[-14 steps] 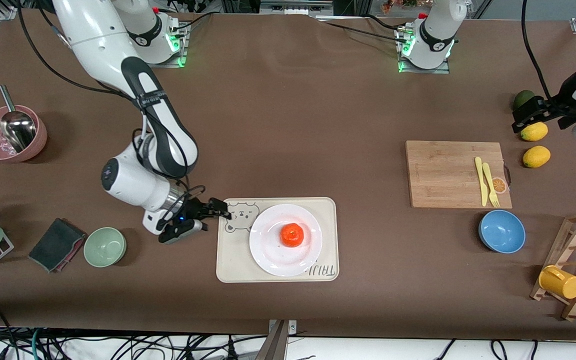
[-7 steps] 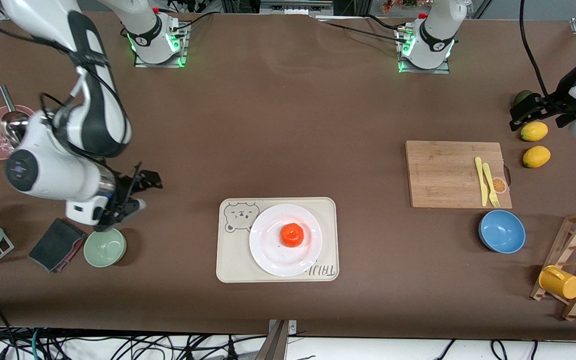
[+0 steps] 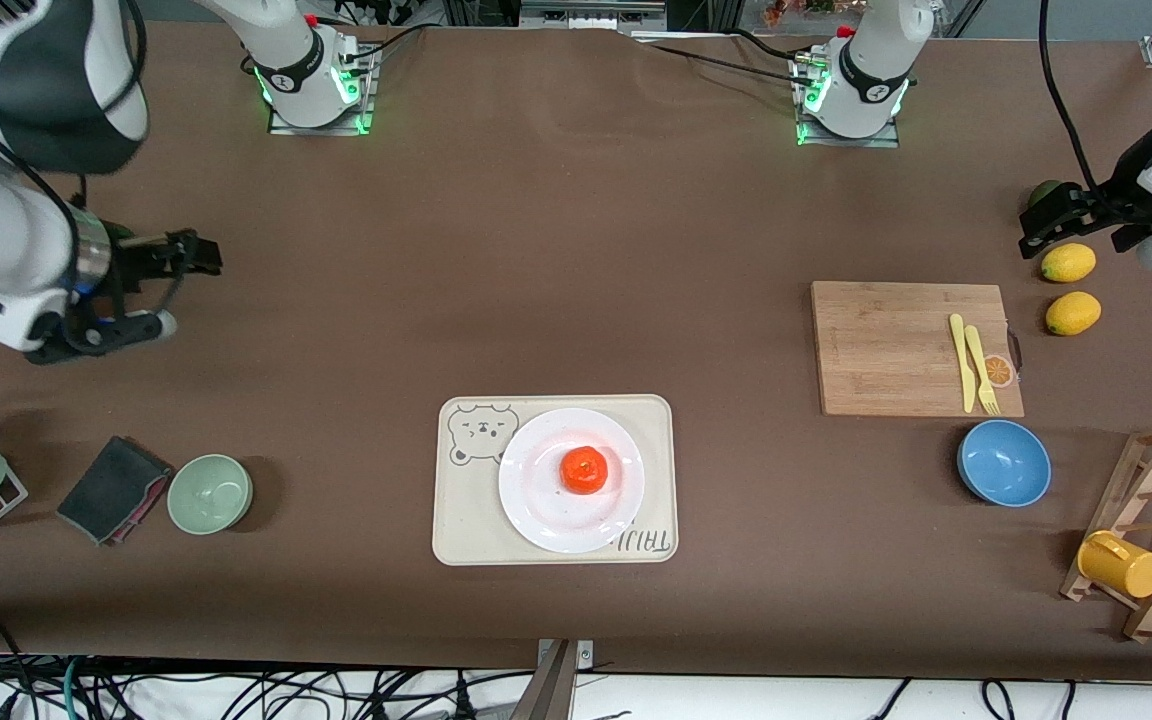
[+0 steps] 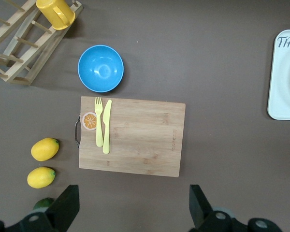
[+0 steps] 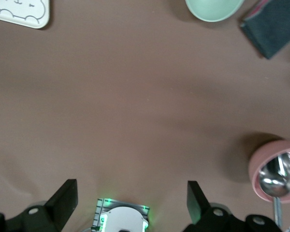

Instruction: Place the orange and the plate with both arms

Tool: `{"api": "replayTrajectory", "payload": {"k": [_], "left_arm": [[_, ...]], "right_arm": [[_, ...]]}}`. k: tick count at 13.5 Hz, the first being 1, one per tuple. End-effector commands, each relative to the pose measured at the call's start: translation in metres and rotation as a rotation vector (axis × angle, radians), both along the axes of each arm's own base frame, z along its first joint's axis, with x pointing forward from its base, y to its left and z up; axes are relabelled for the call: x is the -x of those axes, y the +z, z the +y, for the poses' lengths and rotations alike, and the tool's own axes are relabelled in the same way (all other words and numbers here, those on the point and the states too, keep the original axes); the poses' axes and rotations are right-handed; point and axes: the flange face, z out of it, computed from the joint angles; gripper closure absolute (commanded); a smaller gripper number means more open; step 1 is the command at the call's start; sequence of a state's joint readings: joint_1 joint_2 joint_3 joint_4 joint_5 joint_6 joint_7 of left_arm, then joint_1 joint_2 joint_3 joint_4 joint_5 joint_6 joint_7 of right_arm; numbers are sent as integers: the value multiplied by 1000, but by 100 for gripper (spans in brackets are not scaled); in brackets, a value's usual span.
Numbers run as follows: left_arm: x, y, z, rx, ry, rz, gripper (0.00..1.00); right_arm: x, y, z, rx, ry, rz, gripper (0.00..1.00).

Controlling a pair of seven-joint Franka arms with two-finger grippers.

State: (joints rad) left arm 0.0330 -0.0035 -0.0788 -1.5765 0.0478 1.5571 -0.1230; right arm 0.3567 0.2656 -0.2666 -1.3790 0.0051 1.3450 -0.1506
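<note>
The orange (image 3: pixel 584 470) sits in the middle of the white plate (image 3: pixel 546 520). The plate rests on a cream tray (image 3: pixel 466 530) with a bear drawing, near the table's front edge. My right gripper (image 3: pixel 179 287) is open and empty, up over bare table toward the right arm's end; its wrist view (image 5: pixel 129 203) shows a corner of the tray (image 5: pixel 19 12). My left gripper (image 3: pixel 1074 238) is open and empty, up over the lemons at the left arm's end. Its wrist view (image 4: pixel 134 212) shows the tray's edge (image 4: pixel 282 72), not the orange.
A cutting board (image 3: pixel 896 345) with a yellow knife and fork, a blue bowl (image 3: pixel 1004 463), two lemons (image 3: pixel 1073 313), a dark green fruit (image 3: pixel 1041 192) and a rack with a yellow mug (image 3: pixel 1121 565) are at the left arm's end. A green bowl (image 3: pixel 210 493), dark cloth (image 3: pixel 111 488) and pink bowl (image 5: pixel 275 169) are at the right arm's end.
My right gripper has drawn away from the tray's bear corner, rising and swinging toward the right arm's end of the table. The orange, the plate and the left arm have hardly moved.
</note>
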Motion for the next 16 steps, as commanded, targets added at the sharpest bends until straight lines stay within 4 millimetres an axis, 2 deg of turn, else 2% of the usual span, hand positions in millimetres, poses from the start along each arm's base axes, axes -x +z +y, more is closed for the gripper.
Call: {"api": "replayTrajectory", "payload": {"k": [1,2,3,5,7,9,13,16], "left_arm": [[8,3,-1,-8,-2,1,0],[8,3,-2,-8,-3,1,0],[8,3,-2,-8,-3,1,0],[8,3,-2,-8,-3,1,0],[8,3,-2,-8,-3,1,0],[8,3,-1,-8,-2,1,0],[8,3,-1,-8,-2,1,0],[9,3,0,-8,0,2,0]], "right_arm": [[13,9,-10,17,-14,-34,0],[14,16,-42,-14,-42,-75,0],[19,16,-54,-37,-30,-98,0],[32,49,-69,-45,-56,-215,0],[48,50,-82,-60,-97,-241,0],[62,49,-74,-51,-155,-254,0],[62,54,-63,-52,-152,-267,0],[60,46,-63,-49,-155,-239,0]]}}
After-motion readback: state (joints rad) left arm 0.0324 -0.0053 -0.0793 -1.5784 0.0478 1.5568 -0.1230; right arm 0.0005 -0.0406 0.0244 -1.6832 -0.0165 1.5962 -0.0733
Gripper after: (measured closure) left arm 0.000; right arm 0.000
